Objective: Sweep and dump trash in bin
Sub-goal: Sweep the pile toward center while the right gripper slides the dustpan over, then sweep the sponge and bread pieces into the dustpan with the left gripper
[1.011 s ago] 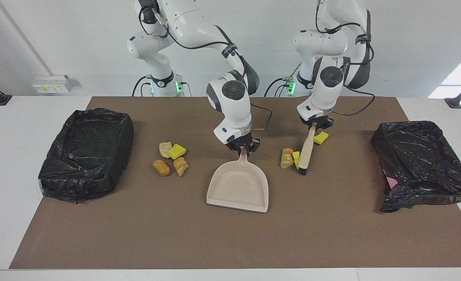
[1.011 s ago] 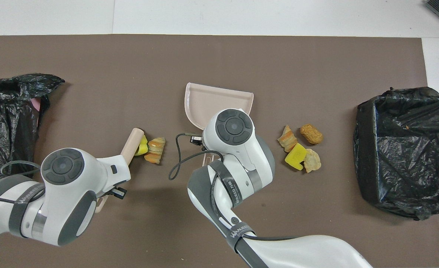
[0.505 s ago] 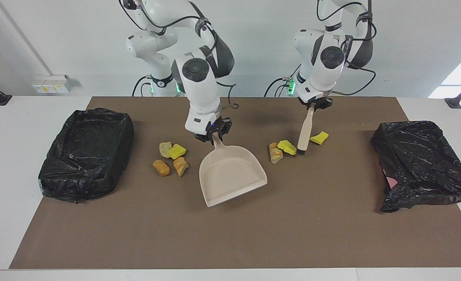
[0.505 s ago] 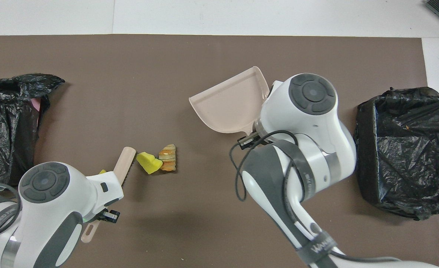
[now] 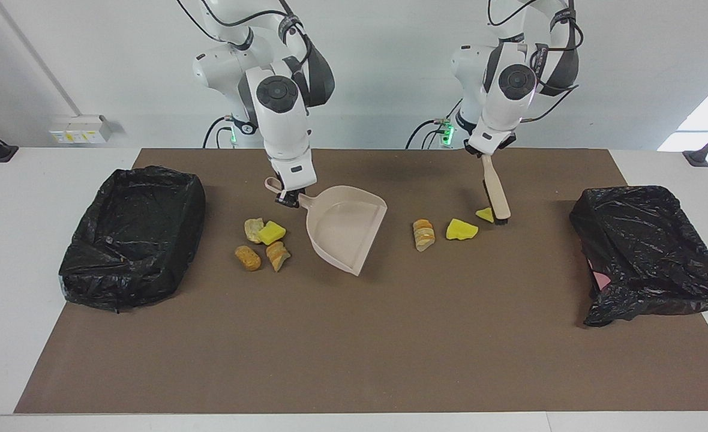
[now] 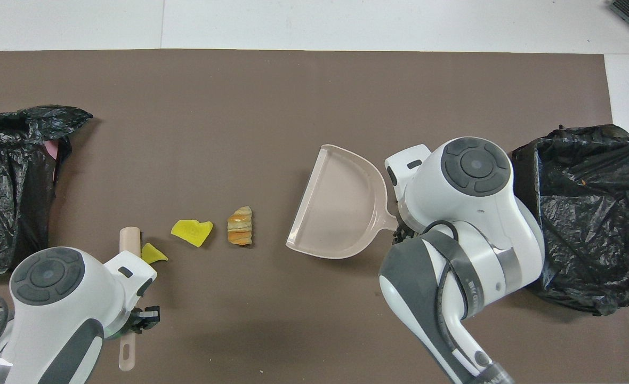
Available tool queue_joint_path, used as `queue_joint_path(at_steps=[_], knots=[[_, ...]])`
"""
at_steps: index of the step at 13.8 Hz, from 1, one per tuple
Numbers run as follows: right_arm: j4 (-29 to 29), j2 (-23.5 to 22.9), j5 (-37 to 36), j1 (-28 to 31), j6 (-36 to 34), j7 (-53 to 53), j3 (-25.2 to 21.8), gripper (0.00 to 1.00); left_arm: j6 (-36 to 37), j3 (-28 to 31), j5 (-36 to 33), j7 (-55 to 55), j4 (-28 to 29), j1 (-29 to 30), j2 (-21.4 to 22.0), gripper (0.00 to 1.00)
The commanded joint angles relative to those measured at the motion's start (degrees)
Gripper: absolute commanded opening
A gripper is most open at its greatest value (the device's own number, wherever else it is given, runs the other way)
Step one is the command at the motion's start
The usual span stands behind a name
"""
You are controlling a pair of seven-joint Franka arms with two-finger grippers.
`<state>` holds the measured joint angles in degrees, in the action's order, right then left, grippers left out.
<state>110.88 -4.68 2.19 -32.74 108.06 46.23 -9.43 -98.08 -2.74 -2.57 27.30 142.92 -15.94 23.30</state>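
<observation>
My right gripper [image 5: 288,199] is shut on the handle of the beige dustpan [image 5: 345,231], held low over the mat with its mouth turned toward a tan bread-like slice [image 5: 423,234]. My left gripper [image 5: 487,155] is shut on the brush [image 5: 496,192], whose bristles stand by a small yellow scrap [image 5: 484,213] and a yellow wedge [image 5: 461,229]. Several more scraps [image 5: 264,243] lie beside the pan's handle. In the overhead view the dustpan [image 6: 341,208], slice [image 6: 240,233], wedge [image 6: 192,232] and brush [image 6: 129,240] show; the right arm hides that group.
A black-bagged bin [image 5: 132,234] stands at the right arm's end of the brown mat [image 5: 354,360], and another [image 5: 648,252] at the left arm's end. Both also show in the overhead view [image 6: 581,213] [image 6: 10,181].
The right gripper carried the dustpan toward the right arm's end and turned its mouth toward the slice. The left gripper swung the brush round to the wedge's side toward the left arm's end; the wedge shifted.
</observation>
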Motion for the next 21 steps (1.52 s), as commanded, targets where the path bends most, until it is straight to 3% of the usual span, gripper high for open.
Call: queue_joint_path(at_steps=[1, 3, 7, 11, 14, 19, 21], knots=[[4.6, 1.4, -1.3, -2.5, 2.1, 2.7, 0.7, 0.00, -2.4, -0.1, 0.5, 4.4, 7.1, 2.3, 7.3, 0.00], [5.2, 2.0, -1.4, -4.4, 2.8, 3.0, 1.0, 0.00, -4.9, -0.1, 0.5, 4.8, 12.0, 3.5, 12.1, 0.00], [5.8, -0.5, -1.9, -6.8, 5.3, 1.4, 1.0, 0.00, -11.1, -0.2, 0.5, 5.1, 13.6, 2.8, 9.4, 0.00], [6.4, -1.6, -1.9, -7.7, 7.2, -0.1, 1.0, 0.00, -19.0, -0.3, 0.6, 5.3, 12.9, 2.7, 2.0, 0.00], [6.7, -3.7, -2.5, -9.8, 9.1, -2.3, 1.0, 0.00, -25.2, -0.3, 0.6, 4.7, 9.6, 0.5, -6.0, 0.00], [6.5, -3.8, -3.5, -10.1, 9.0, -4.3, 1.0, 0.00, -25.0, -0.4, 0.5, -1.4, -0.3, -2.3, -16.0, 0.00], [6.5, -3.8, -3.5, -10.1, 8.9, -4.7, 1.0, 0.00, -24.6, -0.4, 0.5, -6.1, -2.0, -3.1, -17.0, 0.00]])
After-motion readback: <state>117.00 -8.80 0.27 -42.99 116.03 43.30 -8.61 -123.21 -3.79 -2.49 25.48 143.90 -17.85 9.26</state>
